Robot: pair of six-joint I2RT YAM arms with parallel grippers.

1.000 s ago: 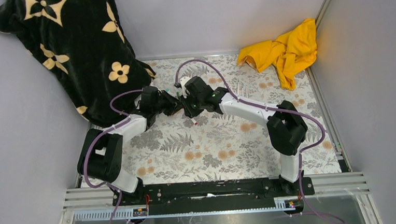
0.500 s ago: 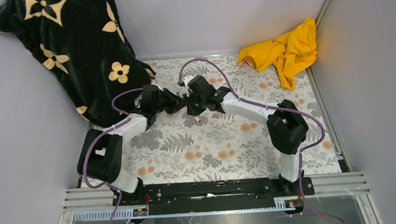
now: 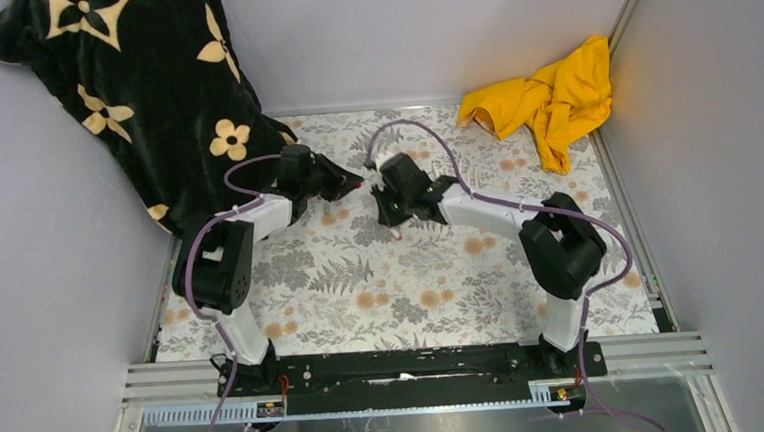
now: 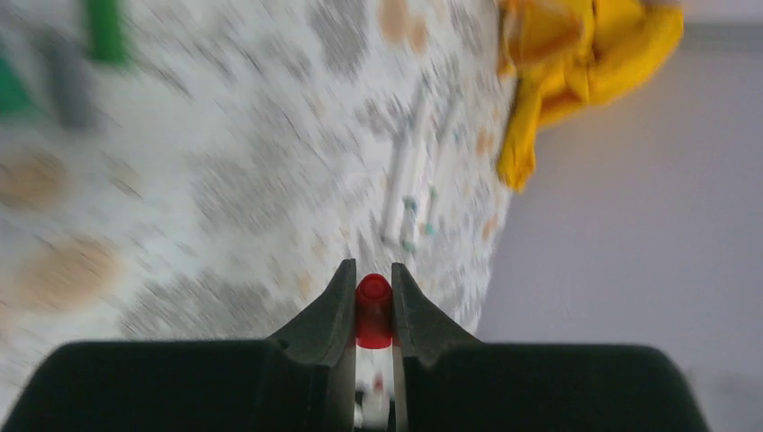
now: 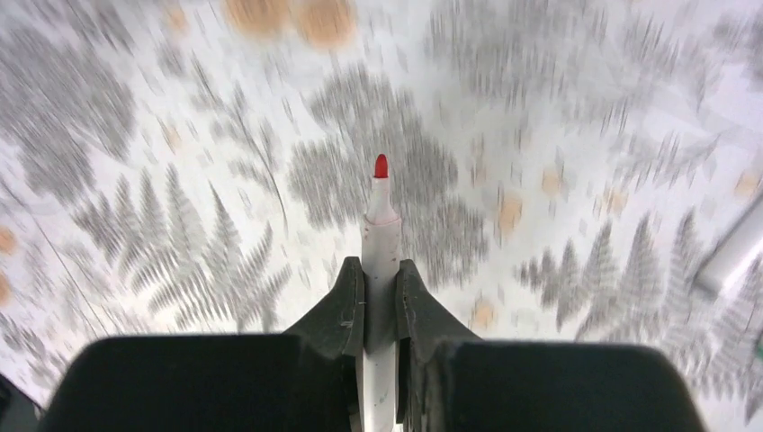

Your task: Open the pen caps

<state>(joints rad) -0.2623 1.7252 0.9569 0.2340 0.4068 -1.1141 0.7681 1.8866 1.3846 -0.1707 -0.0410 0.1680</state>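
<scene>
My left gripper point(image 4: 373, 286) is shut on a red pen cap point(image 4: 373, 310), which stands alone between the fingers, off its pen. In the top view this gripper point(image 3: 353, 186) is at the far middle of the table. My right gripper point(image 5: 381, 274) is shut on a white pen barrel point(image 5: 381, 236) whose bare red tip point(image 5: 381, 166) points at the cloth. In the top view the right gripper point(image 3: 395, 218) is a short way right of the left one, and the two are apart. More white pens with teal caps point(image 4: 409, 209) lie on the table beyond.
A floral tablecloth point(image 3: 362, 287) covers the table. A black flowered blanket point(image 3: 130, 91) is heaped at the far left and a yellow cloth point(image 3: 551, 95) at the far right. Blurred green pieces point(image 4: 103, 27) lie near the left gripper. Another pen point(image 5: 733, 247) lies right of the right gripper.
The two grippers were together at the table's middle and have pulled apart. The left went back with the red cap; the right went right with the pen.
</scene>
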